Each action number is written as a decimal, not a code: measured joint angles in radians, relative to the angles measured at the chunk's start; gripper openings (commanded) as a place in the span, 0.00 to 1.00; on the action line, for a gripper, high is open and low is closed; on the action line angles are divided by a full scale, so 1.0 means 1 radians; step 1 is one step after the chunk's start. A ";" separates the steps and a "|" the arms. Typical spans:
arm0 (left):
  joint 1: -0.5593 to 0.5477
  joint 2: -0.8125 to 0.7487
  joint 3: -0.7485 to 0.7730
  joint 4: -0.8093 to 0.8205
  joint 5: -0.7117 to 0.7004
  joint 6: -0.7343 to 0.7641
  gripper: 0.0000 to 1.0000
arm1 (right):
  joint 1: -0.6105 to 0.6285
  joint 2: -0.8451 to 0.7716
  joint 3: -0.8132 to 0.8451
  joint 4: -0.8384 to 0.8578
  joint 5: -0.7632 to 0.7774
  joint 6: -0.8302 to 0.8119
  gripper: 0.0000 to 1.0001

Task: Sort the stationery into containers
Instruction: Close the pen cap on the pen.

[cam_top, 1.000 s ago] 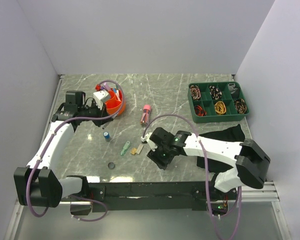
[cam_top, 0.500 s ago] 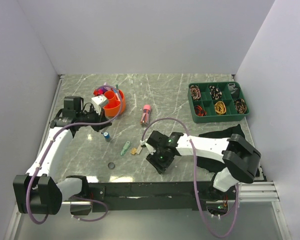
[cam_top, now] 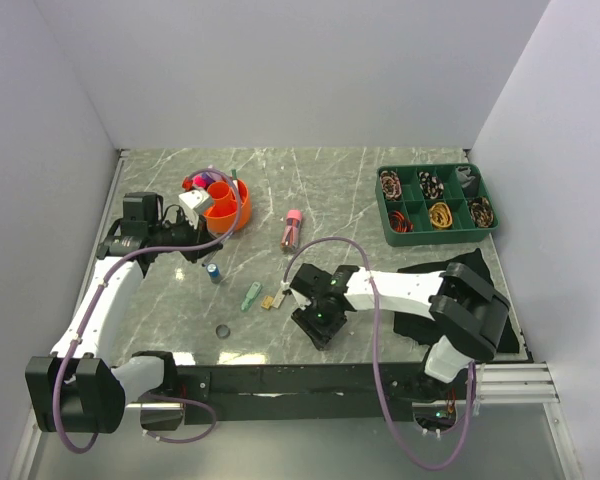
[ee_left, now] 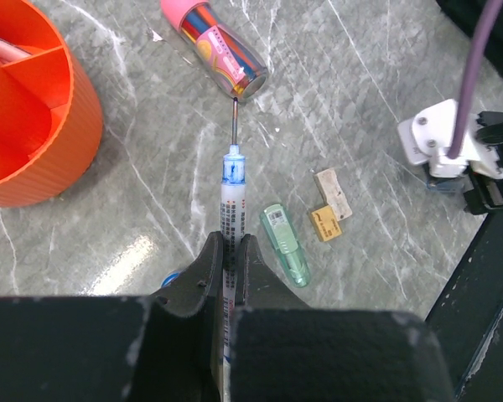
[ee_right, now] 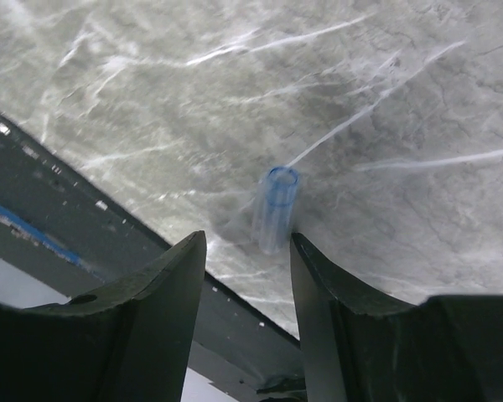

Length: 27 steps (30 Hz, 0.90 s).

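A thin white pen (ee_left: 231, 197) with a blue collar and a bare metal tip is pinched between the fingers of the left gripper (ee_left: 230, 247), clear of the marble. Its tip points at the clear end of the pink tube (ee_left: 218, 46), which lies on its side about midway between the left and right edges.

The round orange pot (cam_top: 230, 212) stands near the far-left corner, just beside the held pen. Pink and purple caps (cam_top: 198, 182) stick up from its sections.

Loose stationery lies nearer the near edge:
- The green clip (ee_left: 285, 243) lies flat.
- The yellow eraser (ee_left: 324, 224) sits just beside the clip and touches a paler block (ee_left: 334, 193).
- The small blue cylinder (cam_top: 214, 272) sits left of these, half hidden under the left gripper in the left wrist view.

The right gripper (ee_right: 245, 243) is low over the table near the near edge. Its fingers are spread and hold nothing. Ahead of them a clear bluish sleeve (ee_right: 274, 208) stands on the marble, close to that edge and touching neither finger.

A green tray (cam_top: 440, 238) of coiled bands sits in the far-right corner. A black cloth (cam_top: 450, 270) lies by the right edge, partly under the right arm.
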 measured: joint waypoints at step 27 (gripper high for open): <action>0.024 -0.065 -0.026 0.017 0.058 -0.068 0.04 | -0.014 0.128 0.089 -0.068 0.030 0.110 0.37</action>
